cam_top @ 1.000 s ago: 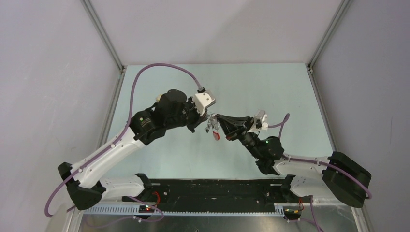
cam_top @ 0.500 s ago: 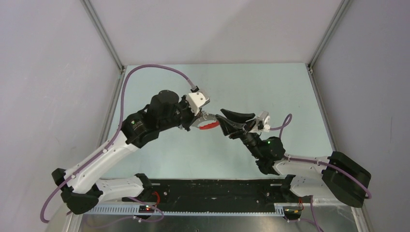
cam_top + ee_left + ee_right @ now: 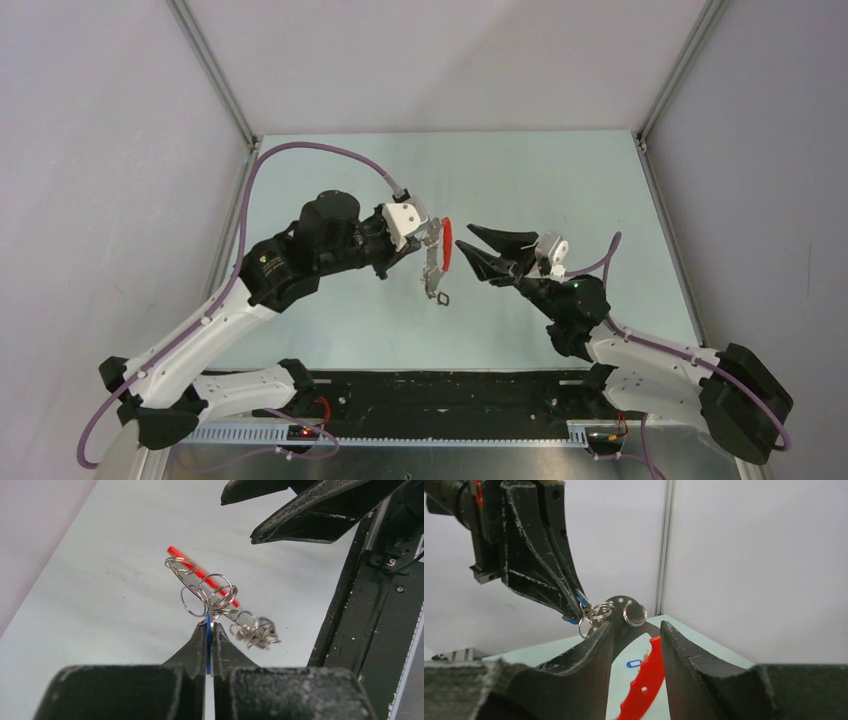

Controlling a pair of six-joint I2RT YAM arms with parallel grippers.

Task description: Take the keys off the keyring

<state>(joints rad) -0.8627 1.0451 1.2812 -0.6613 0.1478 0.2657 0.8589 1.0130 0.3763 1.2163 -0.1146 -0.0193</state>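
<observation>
My left gripper is shut on a blue tag and a metal key of the keys, which dangle below it over the table. In the left wrist view its jaws pinch that blue tag edge-on. Beyond them are the keyring loops, the red handle and a blurred clump of keys. My right gripper stands open just right of the red handle. In the right wrist view the red handle hangs between my open right gripper fingers, ungripped, with the keyring above.
A loose blue tag lies on the pale table beyond the right fingers. Metal frame posts and grey walls surround the table. The black base rail runs along the near edge.
The right gripper has opened, released the bunch and drawn back right. The left arm has pulled back left, and the keys and red handle now hang from it alone.
</observation>
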